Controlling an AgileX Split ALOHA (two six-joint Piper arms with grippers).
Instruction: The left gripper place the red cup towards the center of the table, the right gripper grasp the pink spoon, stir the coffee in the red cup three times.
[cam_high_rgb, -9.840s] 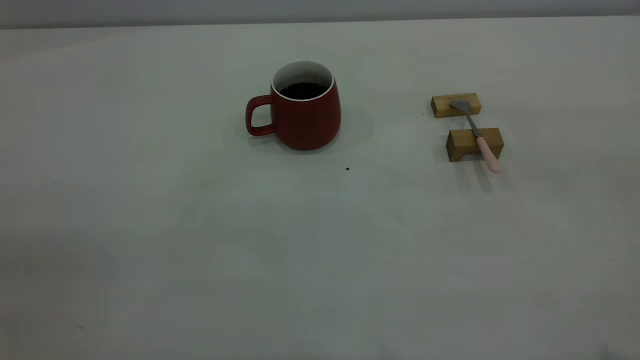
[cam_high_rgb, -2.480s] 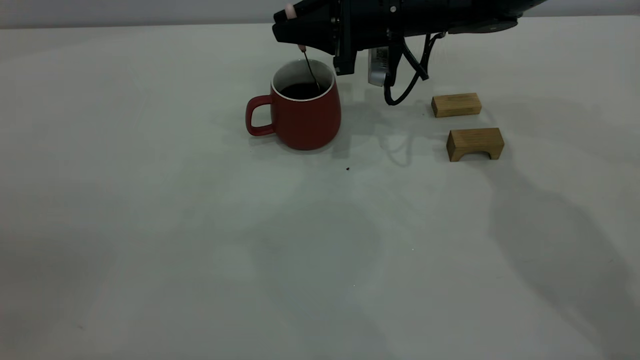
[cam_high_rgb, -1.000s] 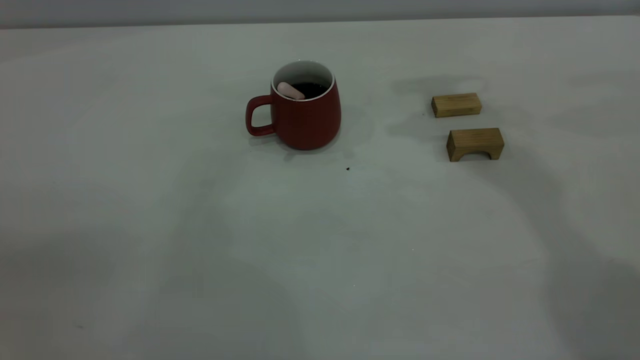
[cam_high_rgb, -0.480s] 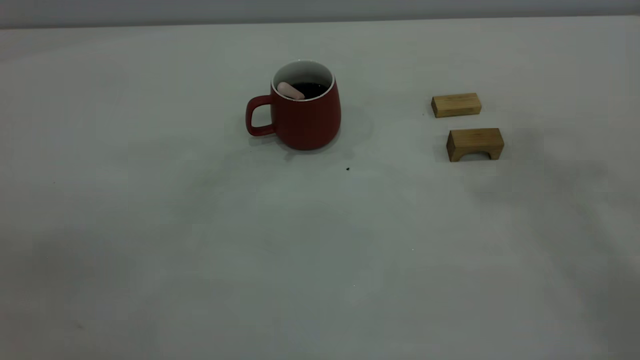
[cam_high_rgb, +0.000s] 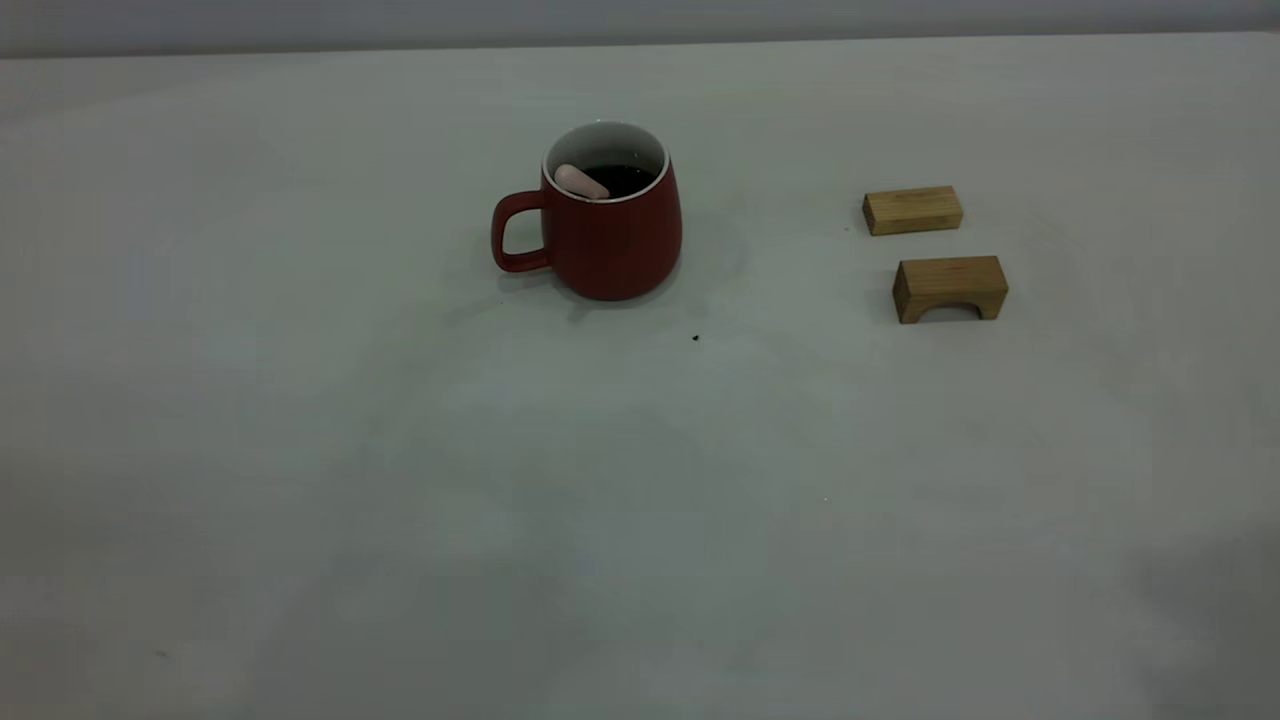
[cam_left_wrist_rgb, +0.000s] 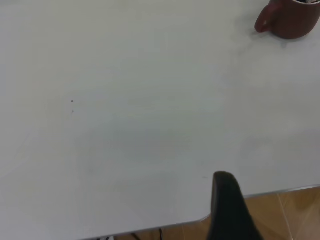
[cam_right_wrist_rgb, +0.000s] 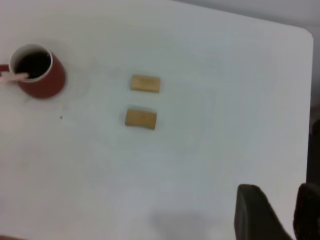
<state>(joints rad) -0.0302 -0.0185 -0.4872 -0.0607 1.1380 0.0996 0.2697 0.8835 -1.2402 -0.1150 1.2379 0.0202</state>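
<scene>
Exterior view: red cup (cam_high_rgb: 610, 225) upright mid-surface (cam_high_rgb: 400, 500)
Coffee (cam_high_rgb: 625, 178): inside cup
Pink spoon (cam_high_rgb: 581, 182): handle leaning on rim
Wooden blocks (cam_high_rgb: 948, 287): 2, well aside
Right tool (cam_right_wrist_rgb: 280, 212): fingers apart, holding nothing
Left tool (cam_left_wrist_rgb: 227, 207): open or closed unclear, holding nothing

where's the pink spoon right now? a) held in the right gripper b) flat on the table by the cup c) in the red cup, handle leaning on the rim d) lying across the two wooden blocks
c: the pink spoon stands in the red cup, its pink handle resting against the rim on the cup-handle side; both wooden blocks are bare.
</scene>
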